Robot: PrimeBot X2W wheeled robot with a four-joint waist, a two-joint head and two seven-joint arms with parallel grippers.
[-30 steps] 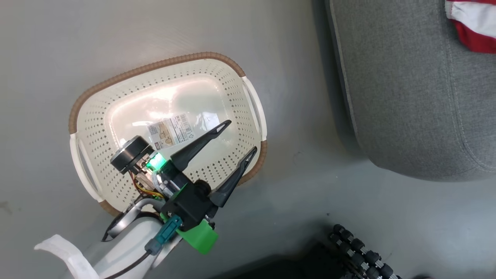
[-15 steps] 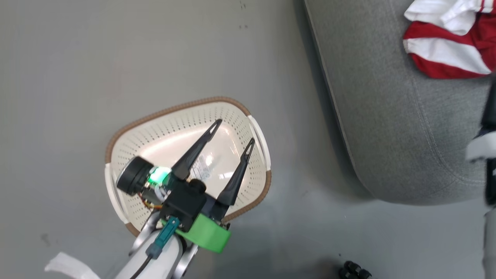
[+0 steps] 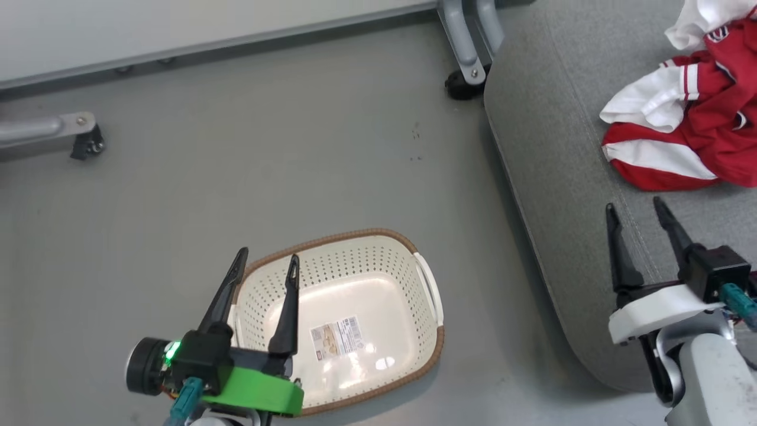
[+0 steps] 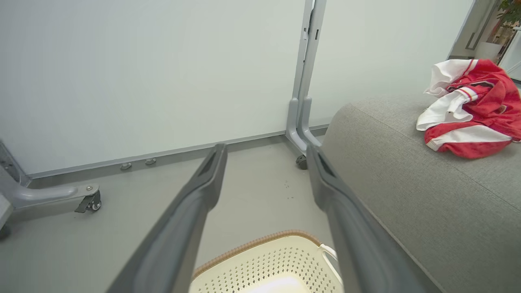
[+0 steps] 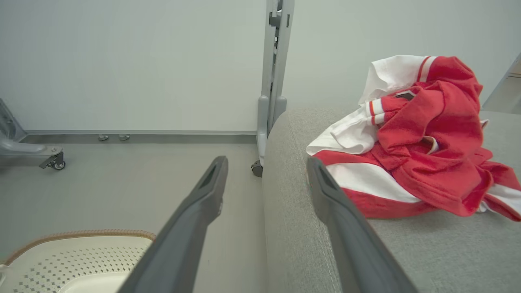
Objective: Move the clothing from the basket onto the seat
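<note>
While the clothing (image 3: 692, 136) lies crumpled on the seat (image 3: 556, 195), the basket (image 3: 331, 238) stands on the floor (image 3: 236, 165) just beside the seat, a sticker (image 3: 337, 337) showing on its bare bottom. The left gripper (image 3: 267, 255) hangs over the basket's left rim, fingers spread. The right gripper (image 3: 633, 205) hovers above the seat's edge, near the clothing but apart from it, fingers likewise spread.
</note>
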